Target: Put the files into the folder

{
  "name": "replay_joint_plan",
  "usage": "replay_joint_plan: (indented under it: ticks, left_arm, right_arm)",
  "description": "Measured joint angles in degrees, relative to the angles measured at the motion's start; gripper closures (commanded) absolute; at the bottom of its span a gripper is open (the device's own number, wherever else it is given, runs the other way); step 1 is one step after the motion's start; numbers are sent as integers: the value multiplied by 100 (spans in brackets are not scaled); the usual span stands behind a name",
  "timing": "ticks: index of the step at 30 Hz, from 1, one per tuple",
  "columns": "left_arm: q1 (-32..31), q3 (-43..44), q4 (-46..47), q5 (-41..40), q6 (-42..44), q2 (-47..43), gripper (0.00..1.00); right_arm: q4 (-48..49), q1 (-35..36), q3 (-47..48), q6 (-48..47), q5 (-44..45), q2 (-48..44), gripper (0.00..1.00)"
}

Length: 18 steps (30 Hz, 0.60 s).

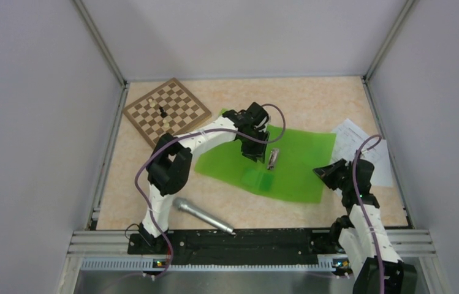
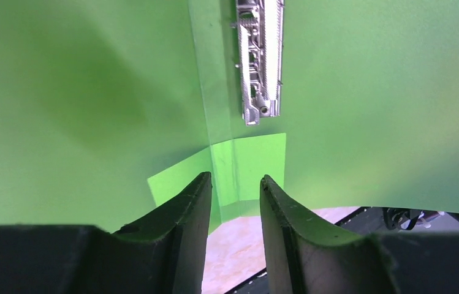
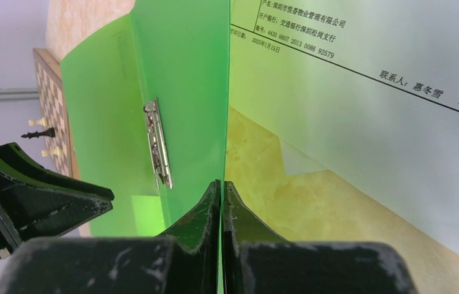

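Observation:
The green folder [image 1: 291, 160] lies open in the middle of the table, with its metal clip [image 1: 273, 158] along the spine. My left gripper [image 1: 255, 150] is open and empty over the folder's left half, its fingers [image 2: 190, 208] close to the plastic [image 2: 92, 92] near the clip [image 2: 258, 61]. My right gripper [image 1: 328, 174] is shut on the right edge of the folder's right cover [image 3: 178, 92]. The files [image 1: 366, 146] are white printed sheets on the table to the right of the folder. In the right wrist view they [image 3: 367, 92] show uncovered, to the right of the cover's edge.
A brown chessboard [image 1: 166, 111] with a few pieces sits at the back left. A silver microphone [image 1: 202, 214] lies at the front left near the black rail [image 1: 245, 242]. Grey walls close in the table on three sides.

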Motion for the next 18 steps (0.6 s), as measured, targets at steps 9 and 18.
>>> replay_joint_plan:
  ticks: [9, 18]
  left_arm:
    - [-289, 157, 9, -2, -195, 343, 64]
    - [-308, 282, 42, -243, -387, 708, 70]
  right_arm:
    - [-15, 0, -114, 50, 85, -4, 100]
    - [0, 0, -151, 81, 85, 0, 100]
